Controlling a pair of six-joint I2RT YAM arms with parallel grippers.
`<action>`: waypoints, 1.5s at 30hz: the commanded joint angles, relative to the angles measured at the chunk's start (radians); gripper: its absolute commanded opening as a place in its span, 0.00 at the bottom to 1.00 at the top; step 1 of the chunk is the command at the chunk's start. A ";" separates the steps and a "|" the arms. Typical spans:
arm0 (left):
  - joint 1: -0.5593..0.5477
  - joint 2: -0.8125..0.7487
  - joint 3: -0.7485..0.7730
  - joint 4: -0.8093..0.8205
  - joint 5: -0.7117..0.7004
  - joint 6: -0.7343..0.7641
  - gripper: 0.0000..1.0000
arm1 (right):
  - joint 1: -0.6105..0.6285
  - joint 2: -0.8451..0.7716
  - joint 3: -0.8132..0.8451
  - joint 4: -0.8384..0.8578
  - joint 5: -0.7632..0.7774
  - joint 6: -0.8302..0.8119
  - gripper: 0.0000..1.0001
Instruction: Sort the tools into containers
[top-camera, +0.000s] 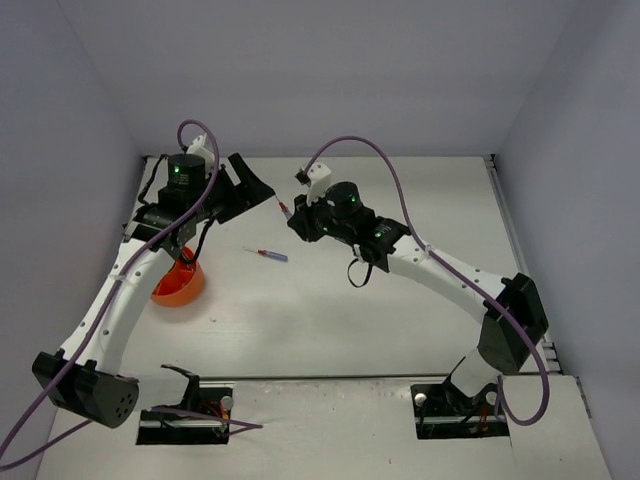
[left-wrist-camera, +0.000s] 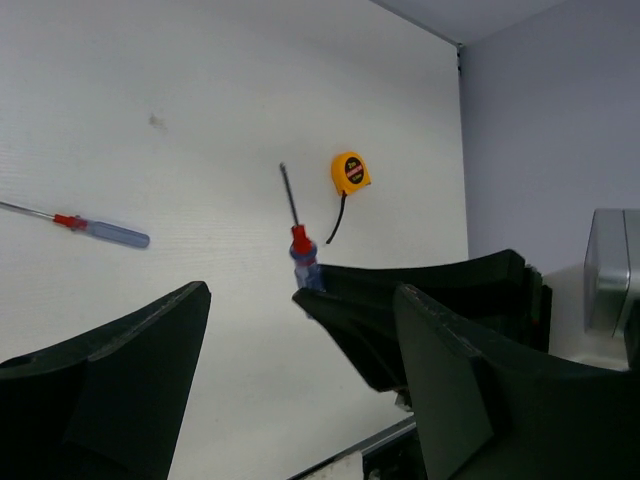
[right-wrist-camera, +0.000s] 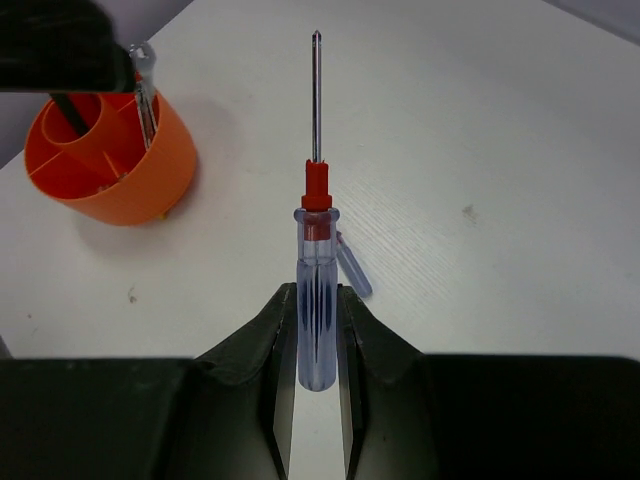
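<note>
The right gripper (right-wrist-camera: 315, 305) is pinching the clear-blue-handled screwdriver with a red collar (right-wrist-camera: 317, 250) by the lower part of its handle. Its two black jaws are sitting nearly together, with only the handle between them. The thin steel shaft is pointing straight out ahead of the fingertips, and the tool is hanging clear above the white table (top-camera: 350, 320).

A second blue-and-red screwdriver (right-wrist-camera: 353, 272) is lying flat on the table beneath the jaws, just to the right of the held one (only its handle end is showing from this wrist).

Ahead of the right jaws and well off to their left, the round orange plastic tub (right-wrist-camera: 105, 165) is standing upright. Its inner dividers are showing, and a thin silver wrench (right-wrist-camera: 145, 85) is leaning against its rim from inside.

The left gripper (left-wrist-camera: 300, 360) is holding its jaws wide apart, with nothing between them. The held screwdriver is showing just beyond its fingertips. Farther ahead, a small yellow tape measure (left-wrist-camera: 349, 172) is resting on the table with its black strap trailing towards the jaws.
</note>
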 joint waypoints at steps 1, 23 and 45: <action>-0.008 0.030 0.067 0.074 0.078 -0.049 0.71 | 0.002 -0.059 -0.016 0.131 -0.076 -0.035 0.00; -0.050 0.125 0.092 -0.019 0.134 -0.008 0.38 | 0.019 -0.124 -0.062 0.157 -0.114 -0.043 0.00; -0.062 0.115 0.123 -0.093 0.087 0.104 0.00 | 0.022 -0.138 -0.089 0.154 -0.098 -0.044 0.43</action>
